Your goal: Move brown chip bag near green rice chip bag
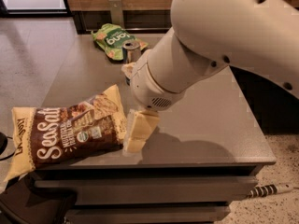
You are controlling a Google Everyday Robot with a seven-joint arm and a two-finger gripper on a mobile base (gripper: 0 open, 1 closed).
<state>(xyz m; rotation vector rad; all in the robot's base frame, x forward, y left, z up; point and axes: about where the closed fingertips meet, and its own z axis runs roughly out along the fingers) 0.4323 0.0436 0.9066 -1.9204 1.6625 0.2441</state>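
Note:
The brown chip bag [70, 132] lies flat at the table's front left, its left end hanging over the edge. The green rice chip bag [113, 38] lies at the far back of the table. My gripper [130, 106] hangs at the brown bag's right end. It is open. One cream finger [138, 130] hangs over the table by the bag's right edge. The other finger [127, 69] is up near the can. Nothing is held.
A silver-and-blue drink can [132, 51] stands between the two bags, partly hidden behind my arm [219, 41]. The grey table [210, 125] has its front edge close to the brown bag. A dark cabinet stands to the right of the table.

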